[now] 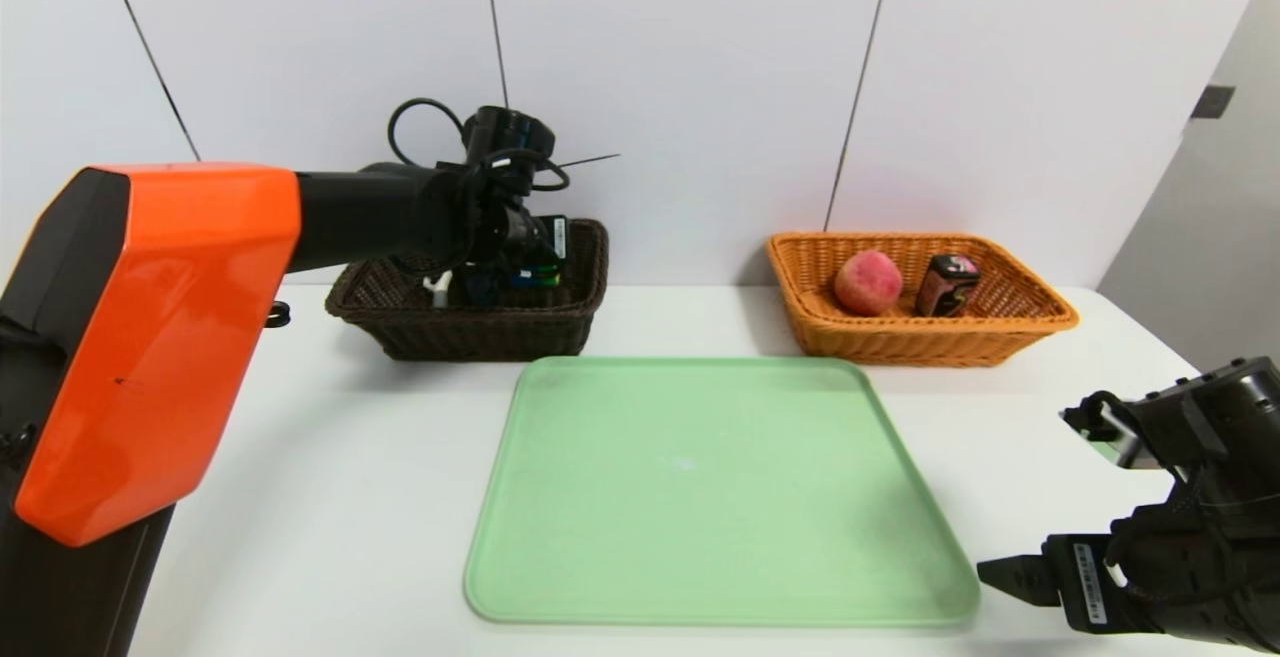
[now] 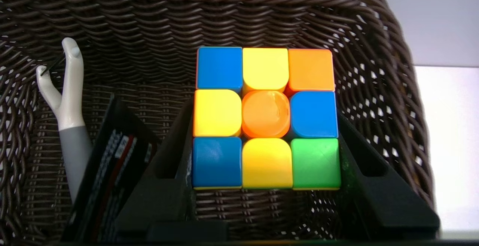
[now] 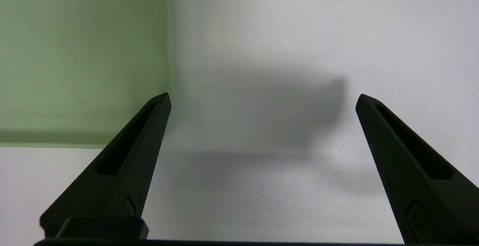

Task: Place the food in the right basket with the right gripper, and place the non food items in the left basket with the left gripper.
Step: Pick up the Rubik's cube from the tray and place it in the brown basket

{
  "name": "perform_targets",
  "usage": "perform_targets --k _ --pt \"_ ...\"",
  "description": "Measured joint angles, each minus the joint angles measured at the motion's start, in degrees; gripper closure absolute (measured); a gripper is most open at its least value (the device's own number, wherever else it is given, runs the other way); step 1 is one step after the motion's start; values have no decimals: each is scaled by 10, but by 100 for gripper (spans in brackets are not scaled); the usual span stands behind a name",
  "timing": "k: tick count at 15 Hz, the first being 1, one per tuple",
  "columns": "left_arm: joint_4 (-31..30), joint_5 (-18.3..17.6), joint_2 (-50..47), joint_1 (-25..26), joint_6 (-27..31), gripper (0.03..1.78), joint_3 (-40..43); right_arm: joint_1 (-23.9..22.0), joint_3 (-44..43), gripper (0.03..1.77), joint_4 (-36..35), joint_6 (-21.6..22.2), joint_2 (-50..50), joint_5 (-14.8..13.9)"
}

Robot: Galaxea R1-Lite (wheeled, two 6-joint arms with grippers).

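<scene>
Left claw (image 2: pixel 265 118) grips puzzle cube (image 2: pixel 265 115), seemingly inside dark basket's (image 1: pixel 480 335) rim (snug).

The right gripper (image 3: pixel 263 97) is open above the white counter (image 3: pixel 262 201), and between its fingers there is nothing held. Near one finger lies a corner of the green tray (image 3: pixel 82 58), and a soft shadow falls beside the tray's edge.
</scene>
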Motion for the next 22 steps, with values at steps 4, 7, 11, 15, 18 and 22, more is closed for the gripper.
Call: perform_targets --k 4,7,11,15,18,22 --pt "-3 0 18 0 2 83 0 0 -1 9 0 0 1 0" --pt "-4 1 27 3 1 83 0 0 -1 9 0 0 0 -1" --pt "-5 2 30 5 0 55 0 0 -1 9 0 0 -2 -1" --pt "-5 4 29 5 0 37 0 0 0 9 0 0 -5 -1" --pt "-15 5 10 5 1 29 0 0 0 9 0 0 -6 -2" --pt "-14 7 -65 5 5 22 4 0 0 9 0 0 -9 -1"
